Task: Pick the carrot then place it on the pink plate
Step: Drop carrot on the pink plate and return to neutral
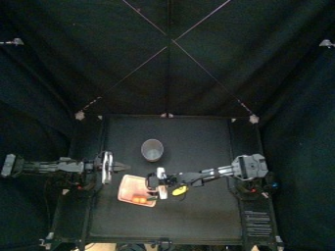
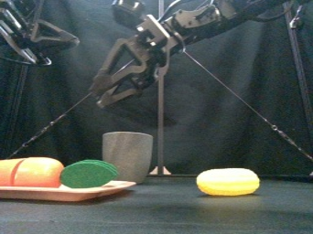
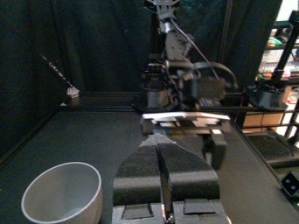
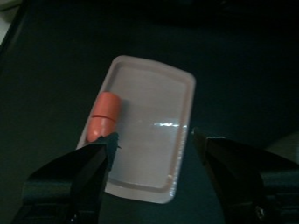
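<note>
The orange toy carrot (image 4: 105, 116) lies on the flat pink plastic tray (image 4: 158, 96) under the right pincer (image 4: 155, 147), spread wide, empty. Left pincer (image 3: 163, 144) rests squeezed together. Job looks done.

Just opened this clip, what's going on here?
The right gripper hangs above the pink tray with its jaws open and empty. The carrot lies on the tray, near one long edge, so the placing looks done. The left gripper rests at the left side of the table, jaws shut. A tall grey cup and a yellow toy stand off the tray.
</note>
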Motion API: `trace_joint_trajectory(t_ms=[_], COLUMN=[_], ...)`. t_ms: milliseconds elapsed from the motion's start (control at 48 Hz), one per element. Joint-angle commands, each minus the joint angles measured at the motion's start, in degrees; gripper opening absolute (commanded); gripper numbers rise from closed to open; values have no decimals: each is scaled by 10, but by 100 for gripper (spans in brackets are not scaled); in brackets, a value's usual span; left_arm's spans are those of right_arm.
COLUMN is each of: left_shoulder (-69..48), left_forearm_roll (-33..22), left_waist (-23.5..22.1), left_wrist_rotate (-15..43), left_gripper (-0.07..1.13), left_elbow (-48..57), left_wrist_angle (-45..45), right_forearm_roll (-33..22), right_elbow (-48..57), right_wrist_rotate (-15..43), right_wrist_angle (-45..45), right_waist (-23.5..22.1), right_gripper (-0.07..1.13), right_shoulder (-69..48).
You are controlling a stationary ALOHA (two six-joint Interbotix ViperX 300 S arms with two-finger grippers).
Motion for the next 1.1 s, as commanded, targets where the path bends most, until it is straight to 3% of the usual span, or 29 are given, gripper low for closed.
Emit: trace_joint_trajectory(t_ms=[21,333,1104], left_shoulder=[0,-4,-25], left_forearm_roll=[1,4,30], left_waist=[1,4,20], left_wrist_rotate=[1,3,4], left_gripper=[-3,-3,-3], left_elbow=[-9,-10,-18], left_wrist_angle=[-3,-3,-3], right_forearm_roll=[-2,-4,50], right_elbow=[43,189,442], right_wrist_rotate=[1,-1,2], right_wrist_angle=[-28,-132,-230], right_waist=[-27,-67,-62], right_gripper=[100,100,100], right_shoulder=[-91,-265,-630])
